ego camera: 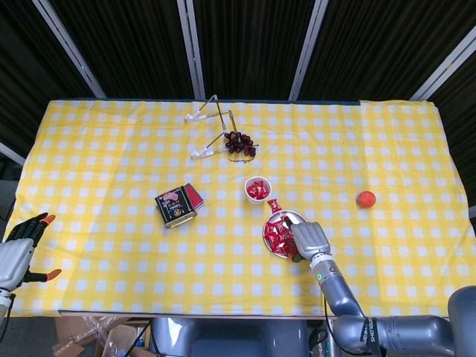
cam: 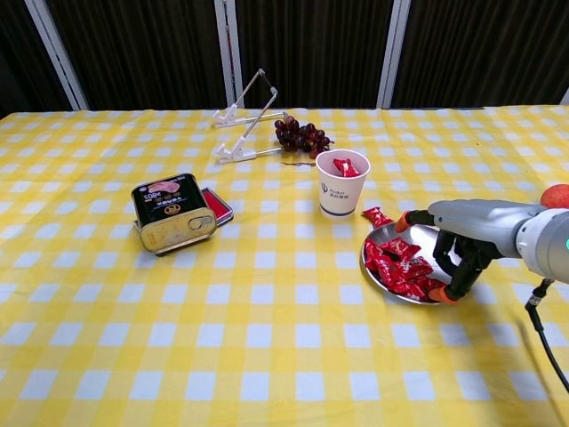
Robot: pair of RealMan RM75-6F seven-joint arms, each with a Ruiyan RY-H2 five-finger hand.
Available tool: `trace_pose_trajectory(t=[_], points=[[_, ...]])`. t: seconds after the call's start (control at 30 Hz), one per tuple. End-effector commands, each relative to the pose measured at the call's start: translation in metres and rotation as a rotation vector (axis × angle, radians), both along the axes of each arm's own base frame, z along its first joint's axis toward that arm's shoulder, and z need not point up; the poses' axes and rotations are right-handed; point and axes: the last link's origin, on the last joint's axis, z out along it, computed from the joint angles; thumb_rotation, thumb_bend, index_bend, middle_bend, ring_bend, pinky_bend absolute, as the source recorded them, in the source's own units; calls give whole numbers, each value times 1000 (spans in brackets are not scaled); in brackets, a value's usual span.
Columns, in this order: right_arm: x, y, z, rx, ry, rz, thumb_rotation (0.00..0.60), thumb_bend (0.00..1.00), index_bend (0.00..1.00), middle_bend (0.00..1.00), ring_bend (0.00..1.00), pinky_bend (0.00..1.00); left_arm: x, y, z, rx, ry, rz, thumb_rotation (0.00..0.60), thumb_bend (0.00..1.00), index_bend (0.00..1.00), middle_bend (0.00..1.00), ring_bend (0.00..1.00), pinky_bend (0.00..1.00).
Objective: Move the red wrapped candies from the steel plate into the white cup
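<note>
Red wrapped candies (cam: 402, 267) heaped in steel plate (cam: 439, 239), lower right of centre; one candy on cloth at plate's upper-left rim. White cup (cam: 342, 182) just above plate, candies inside. Right hand (cam: 458, 240) over plate — fingers curled down onto pile, grasp unclear. Left hand (ego camera: 18, 253) at lower-left edge — fingers spread, empty.

1. The right hand (ego camera: 312, 239) lies over the right side of the steel plate (ego camera: 291, 217), above the red candies (ego camera: 277, 236).
2. The white cup (ego camera: 256, 190) (candies inside) stands just beyond the plate.
3. The left hand (ego camera: 18, 253) hangs off the table's (ego camera: 111, 149) left corner, fingers spread.
</note>
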Motion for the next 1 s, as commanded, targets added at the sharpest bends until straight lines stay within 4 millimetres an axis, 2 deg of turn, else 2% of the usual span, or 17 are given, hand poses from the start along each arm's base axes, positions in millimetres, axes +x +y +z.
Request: trace_pose_trajectory(t=[0.03,0.23,0.3,1.0], points=[[-2,-2,-2,0,-5,-11,600,332,155,768,907,947,0,0,0,0,2,0,600,84,0,0,0,0],[-7,-4,-3,-1,-10,-29,600,331,353,768,906,947,0,0,0,-2,1,1,600,84,0,0,0,0],[-9,-5,-3,-2,-13,-32,600,332,381,768,906,947,0,0,0,-1,2,2,600,84,0,0,0,0],[-2,-6,-1,-33,-84,-5,600,332,384,768,907,947,0,0,0,0,4,5,600,84,0,0,0,0]])
